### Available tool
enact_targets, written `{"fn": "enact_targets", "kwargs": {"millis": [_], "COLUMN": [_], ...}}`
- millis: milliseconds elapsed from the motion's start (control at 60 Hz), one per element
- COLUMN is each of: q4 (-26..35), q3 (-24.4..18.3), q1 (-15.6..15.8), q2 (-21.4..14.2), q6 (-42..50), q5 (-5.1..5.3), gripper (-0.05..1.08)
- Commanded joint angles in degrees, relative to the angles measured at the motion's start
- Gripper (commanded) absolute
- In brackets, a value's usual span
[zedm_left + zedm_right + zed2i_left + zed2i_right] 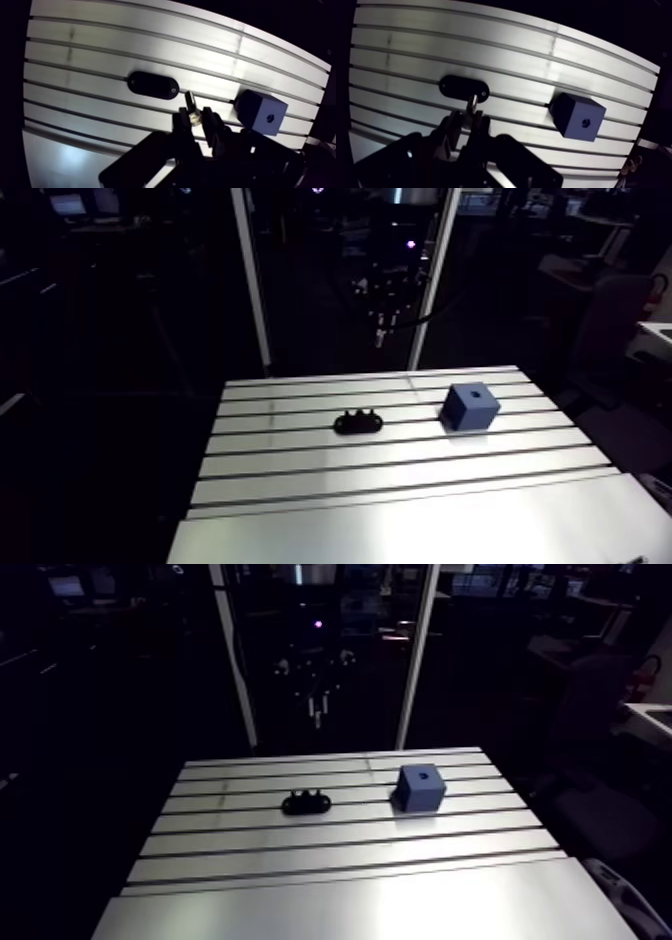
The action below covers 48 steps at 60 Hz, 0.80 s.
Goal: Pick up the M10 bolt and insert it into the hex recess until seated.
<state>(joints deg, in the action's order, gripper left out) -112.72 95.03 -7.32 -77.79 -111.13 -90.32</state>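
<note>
My gripper (195, 117) is shut on the M10 bolt (191, 105), whose metal shank sticks out ahead of the fingertips. In the arm view the gripper (380, 338) hangs high over the table's far edge, small and dim. A blue block (471, 406) stands on the table's right half, with a small dark recess (474, 394) in its top face. In the wrist view the block (262, 112) lies far below, off to one side of the fingers, not under the bolt.
A black oblong holder (359, 422) with short prongs sits on the slotted aluminium table (300, 488), left of the block. In the wrist view it (152, 85) lies ahead of the bolt tip. White frame posts (252, 283) rise behind the table.
</note>
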Motion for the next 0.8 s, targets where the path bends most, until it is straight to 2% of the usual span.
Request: {"fn": "enact_targets", "kwargs": {"millis": [17,33,50,100,317,600,800], "q4": [20.8,20.8,20.8,20.7,20.6,20.8,21.2], "q3": [-14.9,-14.9,-15.1,-15.3,-16.3,-18.9,-19.4], "q1": [-10.9,-10.9,-11.1,-11.7,-13.0,-14.4,-14.7], "q2": [3.1,3.1,3.2,3.3,5.4,9.1,9.9], "q6": [-33.8,-33.8,-33.9,-34.2,-35.1,-36.5,-36.9], "q5": [-7.35,-7.35,-8.04,-8.23,-8.5,-8.16,-8.17], "gripper": [0.87,0.87,0.87,0.87,0.87,0.87,0.87]}}
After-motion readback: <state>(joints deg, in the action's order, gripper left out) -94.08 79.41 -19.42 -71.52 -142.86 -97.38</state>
